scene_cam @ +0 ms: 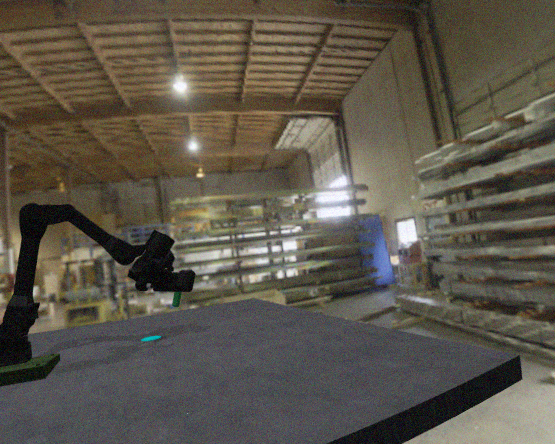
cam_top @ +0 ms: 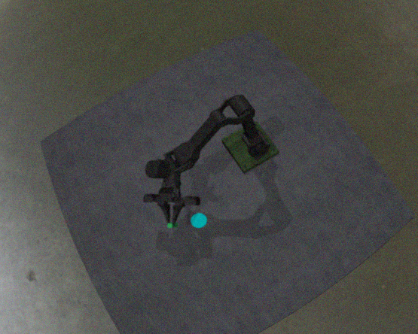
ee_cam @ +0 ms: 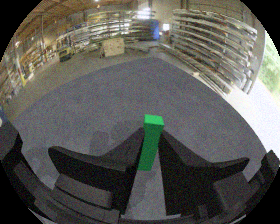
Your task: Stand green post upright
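1. While the pincer (cam_top: pixel 172 224) (scene_cam: pixel 177 291) (ee_cam: pixel 151 132) is closed on the green post (cam_top: pixel 169 226) (scene_cam: pixel 176 300) (ee_cam: pixel 150 145), the post hangs nearly upright above the tabletop (cam_top: pixel 136 301) (scene_cam: pixel 306 370).
2. It looks light, stiff and possibly slippery; a squared grip on its flat upper sides suits it, leaving the foot free.
3. Beside it in the top view, the cyan circle (cam_top: pixel 199 220) (scene_cam: pixel 151 339) lies farther from the tabletop's left edge; shift inward, straighten, then lower.
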`<state>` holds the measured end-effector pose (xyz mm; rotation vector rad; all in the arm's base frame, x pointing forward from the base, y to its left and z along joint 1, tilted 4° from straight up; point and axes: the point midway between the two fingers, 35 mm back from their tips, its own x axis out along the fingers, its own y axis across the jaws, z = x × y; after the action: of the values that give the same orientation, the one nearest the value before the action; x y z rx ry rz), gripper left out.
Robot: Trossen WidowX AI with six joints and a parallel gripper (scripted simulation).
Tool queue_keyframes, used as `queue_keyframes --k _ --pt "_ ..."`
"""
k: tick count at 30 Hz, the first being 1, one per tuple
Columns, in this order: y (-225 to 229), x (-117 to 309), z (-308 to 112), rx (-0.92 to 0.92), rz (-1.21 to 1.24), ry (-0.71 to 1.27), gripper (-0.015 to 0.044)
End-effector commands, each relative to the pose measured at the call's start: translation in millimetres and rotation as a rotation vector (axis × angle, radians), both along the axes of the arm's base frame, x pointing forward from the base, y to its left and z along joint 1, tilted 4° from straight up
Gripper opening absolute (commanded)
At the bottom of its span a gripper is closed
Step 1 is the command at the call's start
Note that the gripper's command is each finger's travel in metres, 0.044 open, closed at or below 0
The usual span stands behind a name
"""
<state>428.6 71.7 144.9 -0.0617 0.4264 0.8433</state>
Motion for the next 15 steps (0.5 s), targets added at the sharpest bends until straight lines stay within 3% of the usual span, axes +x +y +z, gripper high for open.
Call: queue_keyframes --k 1,15 --pt "-1.8 -3.5 0.1 0.021 0.003 -0.009 0.0022" --pt "-5.6 -10.6 2.8 0.073 0.020 -0.056 0.0022"
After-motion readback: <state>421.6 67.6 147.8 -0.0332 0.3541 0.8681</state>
